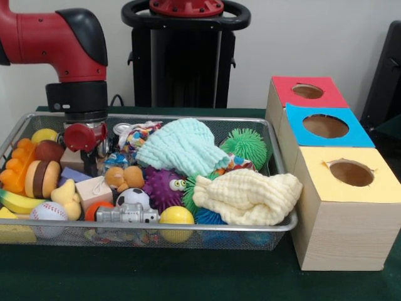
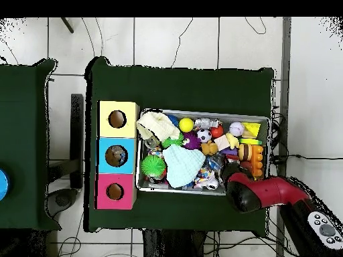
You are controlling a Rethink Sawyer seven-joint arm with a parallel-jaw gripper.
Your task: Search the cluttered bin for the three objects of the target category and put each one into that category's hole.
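My gripper (image 1: 91, 164) hangs from the red arm (image 2: 264, 193) and is lowered into the back left corner of the wire bin (image 1: 276, 227), among the toys. It sits just right of a toy burger (image 1: 42, 179) and behind a wooden block (image 1: 94, 188). In the overhead view the arm's wrist covers it. Three boxes stand in a row right of the bin, with a red-topped hole (image 1: 307, 91), a blue-topped hole (image 1: 326, 125) and a yellow-topped hole (image 1: 351, 172). A mint cloth (image 1: 182, 147) and a yellow cloth (image 1: 247, 197) cover part of the clutter.
Loose in the bin are a green spiky ball (image 1: 244, 144), purple spiky ball (image 1: 163, 188), yellow ball (image 1: 177, 216), soccer ball (image 1: 133, 199), baseball (image 1: 48, 211), banana (image 1: 19, 202) and teddy bear (image 1: 124, 177). The boxes (image 2: 117, 155) touch the bin's side.
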